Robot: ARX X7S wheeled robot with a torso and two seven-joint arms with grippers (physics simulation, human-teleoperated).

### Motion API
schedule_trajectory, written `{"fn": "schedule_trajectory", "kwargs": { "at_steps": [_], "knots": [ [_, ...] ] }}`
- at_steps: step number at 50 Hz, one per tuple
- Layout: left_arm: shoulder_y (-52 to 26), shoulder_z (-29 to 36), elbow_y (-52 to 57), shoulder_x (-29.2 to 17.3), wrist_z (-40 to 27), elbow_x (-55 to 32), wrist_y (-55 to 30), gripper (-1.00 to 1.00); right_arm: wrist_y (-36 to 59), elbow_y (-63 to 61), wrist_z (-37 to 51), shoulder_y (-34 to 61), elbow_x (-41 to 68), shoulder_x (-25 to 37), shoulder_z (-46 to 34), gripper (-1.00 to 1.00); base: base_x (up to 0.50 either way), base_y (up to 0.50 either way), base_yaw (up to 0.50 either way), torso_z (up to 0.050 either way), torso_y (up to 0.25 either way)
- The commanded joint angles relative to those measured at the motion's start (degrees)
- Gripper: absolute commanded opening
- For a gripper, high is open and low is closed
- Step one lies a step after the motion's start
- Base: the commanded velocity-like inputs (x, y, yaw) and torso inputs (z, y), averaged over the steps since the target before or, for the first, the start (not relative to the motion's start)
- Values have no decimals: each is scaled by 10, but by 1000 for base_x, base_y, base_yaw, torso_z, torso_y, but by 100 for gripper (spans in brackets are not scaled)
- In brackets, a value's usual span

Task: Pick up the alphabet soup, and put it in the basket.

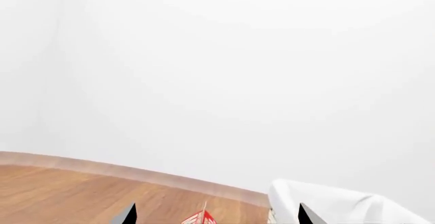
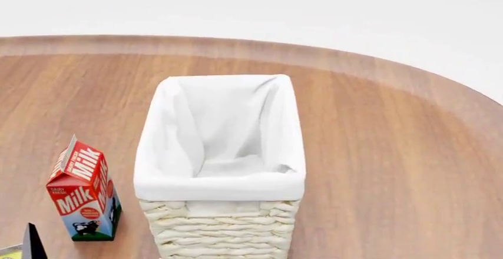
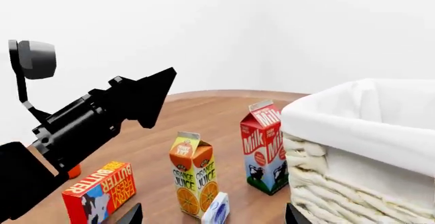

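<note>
round wooden bench with a paler rim, warm brown grain running across; plain white walls behind, meeting in a faint corner; soft, even light, no hard shadows anywhere

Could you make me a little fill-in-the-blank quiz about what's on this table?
1. The basket is lined with ____ cloth.
2. The red carton beside the basket is labelled ____.
3. In the right wrist view, the carton with oranges on it reads orange ____.
4. The red box lying on the table reads ____.

Missing words: white; milk; juice; butter
</note>
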Motion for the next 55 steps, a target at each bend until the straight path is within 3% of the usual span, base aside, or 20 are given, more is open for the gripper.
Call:
{"fn": "schedule_trajectory", "kwargs": {
  "at_steps": [1,55],
  "knots": [
    [-2,2,-3,0,-3,2,0,100,26,2,-63,13,-1,16,-43,100,0,0,0,0,0],
    [-11,17,-21,-3,-7,8,8,100,83,44,-33,27,-194,-1,-144,100,0,0,0,0,0]
  ]
}}
